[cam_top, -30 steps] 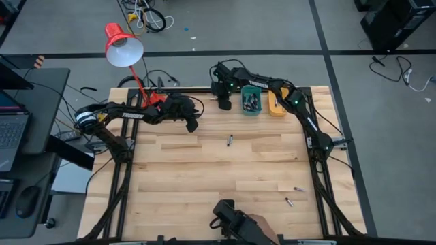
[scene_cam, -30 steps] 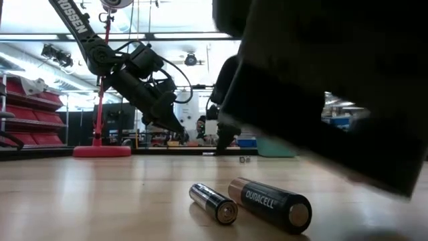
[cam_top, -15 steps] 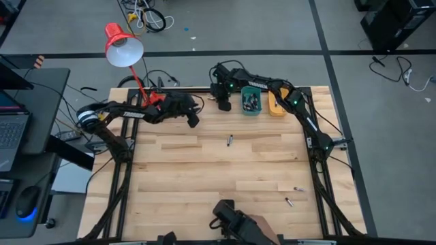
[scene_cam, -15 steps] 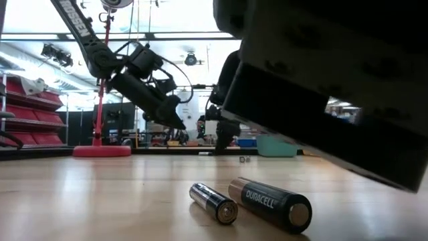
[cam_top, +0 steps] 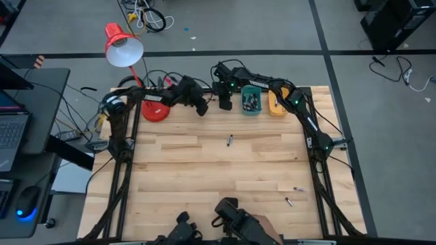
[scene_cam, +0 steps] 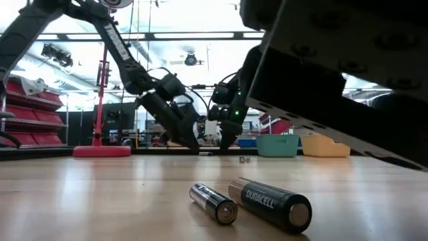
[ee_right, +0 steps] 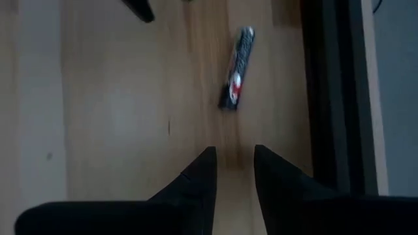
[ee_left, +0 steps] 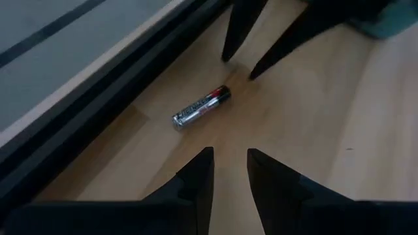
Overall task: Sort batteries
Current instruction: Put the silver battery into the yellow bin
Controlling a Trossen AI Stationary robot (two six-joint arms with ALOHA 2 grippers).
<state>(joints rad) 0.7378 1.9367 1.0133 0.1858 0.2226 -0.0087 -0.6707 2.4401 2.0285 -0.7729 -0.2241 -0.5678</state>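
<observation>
- Near edge, low view: two batteries [scene_cam: 251, 201] lie on the pale wood table [scene_cam: 100, 201], side by side and nearly touching; the fatter one reads DURACELL. A dark slab fills the upper right of that view, too close to identify.
- High view: two others sit near the table's front right; a third cell [cam_top: 229, 141] lies alone mid-table.
- Far edge: a slim battery [ee_left: 201, 108] with a red band lies on the wood beside the black rim, between the two grippers.
- Left gripper [cam_top: 201, 109] is low over the far edge, fingers a narrow gap apart, holding nothing.
- Right gripper [cam_top: 223, 104] is just beside it, pointing down, fingers also narrowly parted and empty.
- Teal bin [cam_top: 251, 101] with cells inside and yellow bin [cam_top: 276, 104] stand at the far edge, right of the grippers.
- Red lamp [cam_top: 122, 45] leans over the far left corner, its base [cam_top: 155, 111] on the table.
- Beyond: grey floor with cables, a desk with a laptop [cam_top: 12, 126] at left, red shelving [scene_cam: 30, 110] and bright ceiling lights.
</observation>
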